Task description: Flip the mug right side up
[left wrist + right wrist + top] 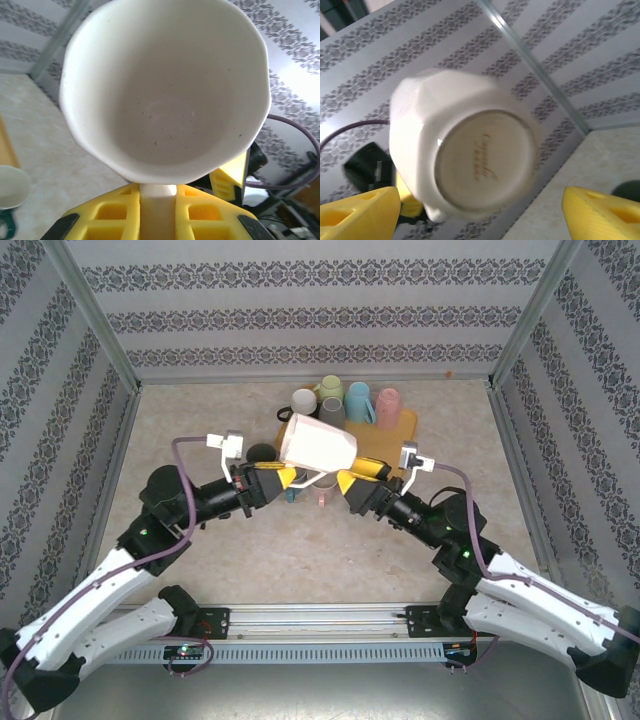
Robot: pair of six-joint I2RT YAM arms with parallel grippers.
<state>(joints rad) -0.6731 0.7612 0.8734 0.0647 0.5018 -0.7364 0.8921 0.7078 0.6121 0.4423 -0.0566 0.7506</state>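
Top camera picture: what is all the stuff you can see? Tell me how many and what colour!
white mug: one, white, in the air on its side, between the grippers
back mugs: five, cream, green, grey, blue, pink, clustered at the board's far edge
dark cup: one, black, left of the board
board: one, yellow, far middle of the table
table: one, beige
left gripper: one, yellow fingers, shut on the white mug's handle
right gripper: one, yellow fingers, open, facing the mug's base
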